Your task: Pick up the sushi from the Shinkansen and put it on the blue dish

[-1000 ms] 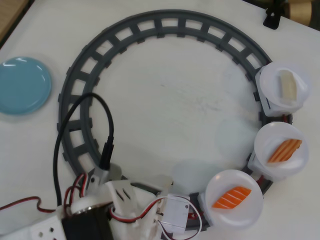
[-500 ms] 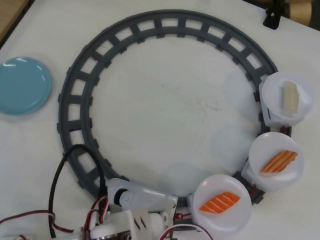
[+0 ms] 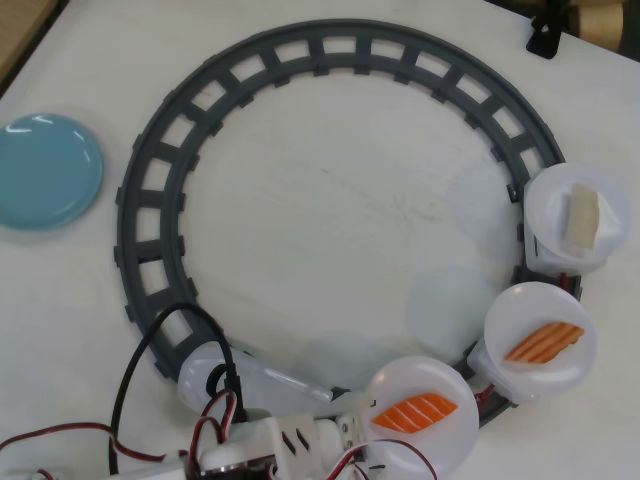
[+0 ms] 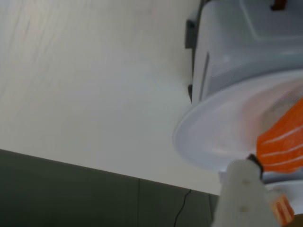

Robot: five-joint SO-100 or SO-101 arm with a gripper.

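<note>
The Shinkansen's white nose (image 3: 198, 366) sits on the track at the lower left, partly under my cables and arm. It pulls three round white plate-cars. The nearest plate (image 3: 440, 385) carries an orange striped sushi (image 3: 415, 412), the middle plate (image 3: 520, 310) carries a second sushi (image 3: 545, 342), and the far one holds a cream piece (image 3: 582, 216). My gripper (image 3: 342, 400) is at the nearest plate's left rim and looks open and empty. In the wrist view one white finger (image 4: 241, 196) stands right beside the sushi (image 4: 284, 144). The blue dish (image 3: 45, 170) lies at the far left.
The grey ring track (image 3: 160, 170) fills the middle of the white table. Black and red cables (image 3: 135, 380) loop over the track by my arm. A dark object (image 3: 548, 35) stands at the top right edge. The table's edge and dark floor (image 4: 71, 194) show in the wrist view.
</note>
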